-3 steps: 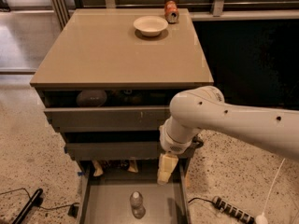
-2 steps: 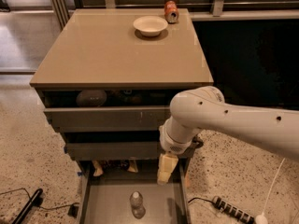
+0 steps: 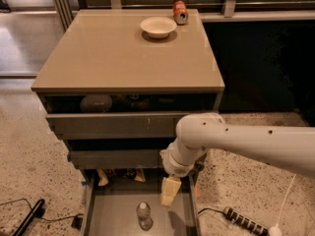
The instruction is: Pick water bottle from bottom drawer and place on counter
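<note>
Jaw-wise, can't tell open or shut on gripper (image 3: 171, 191) hanging over bottom drawer (image 3: 110, 219), holding nothing, near water bottle (image 3: 144, 216) apparently upright on drawer floor; expect light, thin-walled, slippery, crushable plastic, so grip mid-body, gently.

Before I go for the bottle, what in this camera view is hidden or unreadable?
Camera view only.
- Gripper, hanging over the wide grey bottom drawer right of the small clear plastic water bottle: white arm covers its upper part.
- Bottom drawer's front: cut off by the lower picture edge.
- Tan items at the drawer's back: shadowed by the grey middle drawer, unidentifiable.
- Round grey object in the top drawer: too dark to name.
</note>
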`<state>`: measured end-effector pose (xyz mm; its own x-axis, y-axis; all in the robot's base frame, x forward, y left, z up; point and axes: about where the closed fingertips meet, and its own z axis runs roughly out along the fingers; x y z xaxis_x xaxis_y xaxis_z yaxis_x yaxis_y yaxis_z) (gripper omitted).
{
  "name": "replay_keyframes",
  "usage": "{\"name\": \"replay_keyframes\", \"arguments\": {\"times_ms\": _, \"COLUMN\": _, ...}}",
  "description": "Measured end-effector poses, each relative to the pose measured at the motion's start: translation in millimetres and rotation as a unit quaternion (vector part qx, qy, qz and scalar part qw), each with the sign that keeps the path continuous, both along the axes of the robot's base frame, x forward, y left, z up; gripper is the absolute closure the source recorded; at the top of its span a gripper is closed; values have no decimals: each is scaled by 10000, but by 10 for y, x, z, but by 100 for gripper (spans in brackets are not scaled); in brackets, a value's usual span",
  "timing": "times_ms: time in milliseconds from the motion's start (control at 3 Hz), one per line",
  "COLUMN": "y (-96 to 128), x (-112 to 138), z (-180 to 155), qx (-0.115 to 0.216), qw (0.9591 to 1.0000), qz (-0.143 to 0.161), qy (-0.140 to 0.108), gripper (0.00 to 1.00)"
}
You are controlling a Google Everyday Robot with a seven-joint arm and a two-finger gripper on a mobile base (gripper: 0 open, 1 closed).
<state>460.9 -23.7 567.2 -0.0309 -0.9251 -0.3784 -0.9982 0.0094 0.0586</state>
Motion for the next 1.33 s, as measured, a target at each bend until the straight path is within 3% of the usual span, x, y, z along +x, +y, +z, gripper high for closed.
{"name": "replay_keyframes", "arguments": {"times_ms": 333, "y": 113, "x": -73, "z": -305, "qx": 43, "qw": 9998, "qz": 92, "qy": 184, "gripper": 0}}
{"name": "replay_keyframes", "arguments": {"times_ms": 667, "y": 117, "x": -80, "z": -323, "qx": 48, "qw": 9997, "qz": 94, "qy": 202, "gripper": 0}}
{"name": "replay_keyframes", "arguments": {"times_ms": 1000, "y": 116, "x": 1, "z": -401, "qx": 104, "qw": 9998, "qz": -60, "qy": 149, "gripper": 0}}
{"name": "replay_keyframes", "arguments": {"times_ms": 1333, "y": 153, "x": 218, "z": -486, "qx": 153, "qw": 9993, "qz": -310, "qy": -126, "gripper": 0}}
